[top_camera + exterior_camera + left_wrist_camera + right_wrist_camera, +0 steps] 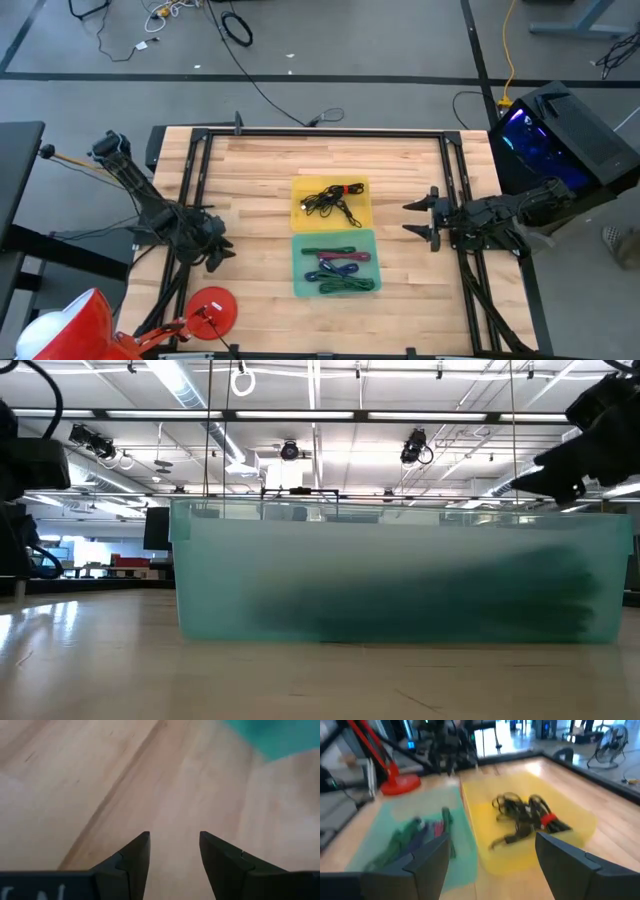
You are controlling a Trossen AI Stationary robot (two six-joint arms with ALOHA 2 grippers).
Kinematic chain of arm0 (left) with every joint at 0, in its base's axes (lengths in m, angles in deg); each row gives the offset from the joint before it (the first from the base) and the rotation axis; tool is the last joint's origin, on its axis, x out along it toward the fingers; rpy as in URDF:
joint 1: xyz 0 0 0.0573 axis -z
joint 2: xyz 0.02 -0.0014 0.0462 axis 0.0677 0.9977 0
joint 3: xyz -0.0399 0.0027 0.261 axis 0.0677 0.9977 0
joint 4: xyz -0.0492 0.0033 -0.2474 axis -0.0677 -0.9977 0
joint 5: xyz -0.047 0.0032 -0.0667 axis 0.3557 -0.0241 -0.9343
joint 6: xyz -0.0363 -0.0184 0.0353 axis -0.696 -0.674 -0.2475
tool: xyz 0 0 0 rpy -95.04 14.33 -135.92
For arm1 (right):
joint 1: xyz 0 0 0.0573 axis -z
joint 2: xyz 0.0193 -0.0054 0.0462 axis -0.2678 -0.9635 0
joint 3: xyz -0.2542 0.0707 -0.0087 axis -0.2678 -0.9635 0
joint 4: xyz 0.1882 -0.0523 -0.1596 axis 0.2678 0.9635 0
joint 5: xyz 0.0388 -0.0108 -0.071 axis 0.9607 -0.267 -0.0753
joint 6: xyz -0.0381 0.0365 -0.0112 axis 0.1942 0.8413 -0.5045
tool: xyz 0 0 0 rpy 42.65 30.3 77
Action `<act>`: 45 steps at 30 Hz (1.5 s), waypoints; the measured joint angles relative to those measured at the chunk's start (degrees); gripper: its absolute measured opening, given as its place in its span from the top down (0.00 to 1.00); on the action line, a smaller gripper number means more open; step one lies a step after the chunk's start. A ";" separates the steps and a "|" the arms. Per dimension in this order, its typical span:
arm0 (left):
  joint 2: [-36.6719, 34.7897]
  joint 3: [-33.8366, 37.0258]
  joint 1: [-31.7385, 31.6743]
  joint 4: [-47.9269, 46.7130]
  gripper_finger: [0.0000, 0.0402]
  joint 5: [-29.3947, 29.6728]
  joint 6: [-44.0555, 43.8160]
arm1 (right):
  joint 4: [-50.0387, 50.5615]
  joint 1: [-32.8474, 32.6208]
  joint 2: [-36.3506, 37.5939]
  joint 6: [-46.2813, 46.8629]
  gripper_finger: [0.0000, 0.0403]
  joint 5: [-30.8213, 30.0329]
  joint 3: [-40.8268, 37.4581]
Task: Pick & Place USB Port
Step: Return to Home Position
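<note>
Black charger cable point(333, 200) coiled in yellow bin point(300, 222), pink & green cables point(338, 268) in teal bin point(298, 288) touching it, mid-table point(400, 160), left gripper point(222, 252) fingers apart, left of bins, right gripper point(412, 218) likewise spread, right of bins, both clear of bins.

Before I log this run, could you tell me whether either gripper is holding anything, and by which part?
Nothing is held: the left gripper and the right gripper both stand open and empty, clear of the yellow bin and the teal bin between them.
</note>
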 joint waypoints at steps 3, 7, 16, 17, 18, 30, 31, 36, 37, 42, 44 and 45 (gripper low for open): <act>-4.94 0.11 -3.13 0.54 0.56 -1.66 0.00 | -7.72 1.38 1.34 -0.01 0.28 0.04 -1.71; -10.47 0.88 -9.34 4.55 0.56 -2.89 -0.01 | -20.55 3.97 3.93 -0.03 0.28 0.08 -4.93; -21.63 5.22 -23.79 21.92 0.56 -2.59 0.02 | -23.78 9.19 5.12 -0.03 0.28 -0.07 -4.92; -23.08 5.84 -25.04 24.59 0.56 -2.56 0.03 | -23.80 9.61 5.12 -0.04 0.28 -0.05 -4.92; -24.31 6.67 -26.16 27.60 0.56 -2.56 0.03 | -23.82 10.04 5.12 -0.03 0.28 -0.09 -4.92; -32.43 9.20 -39.07 37.56 0.56 -2.51 -0.02 | -23.75 13.60 5.12 -0.03 0.28 -0.04 -4.92; -32.46 9.20 -39.95 37.42 0.56 -2.58 0.02 | -23.63 13.60 5.12 -0.03 0.28 -0.04 -4.92; -32.44 9.20 -44.35 37.13 0.56 -2.61 0.02 | -23.55 13.52 5.12 -0.03 0.28 -0.04 -4.92; -32.42 9.20 -45.33 37.02 0.56 -2.61 0.02 | -23.54 13.52 5.12 -0.03 0.28 -0.04 -4.92; -32.42 9.20 -50.12 37.10 0.56 -2.60 0.02 | -23.52 13.52 5.13 -0.03 0.28 -0.04 -4.92; -32.42 9.20 -51.97 37.10 0.56 -2.61 0.02 | -23.49 13.52 5.12 -0.03 0.28 -0.04 -4.92; -32.42 9.20 -52.85 37.10 0.56 -2.59 0.02 | -23.49 13.52 5.14 -0.03 0.28 -0.04 -4.92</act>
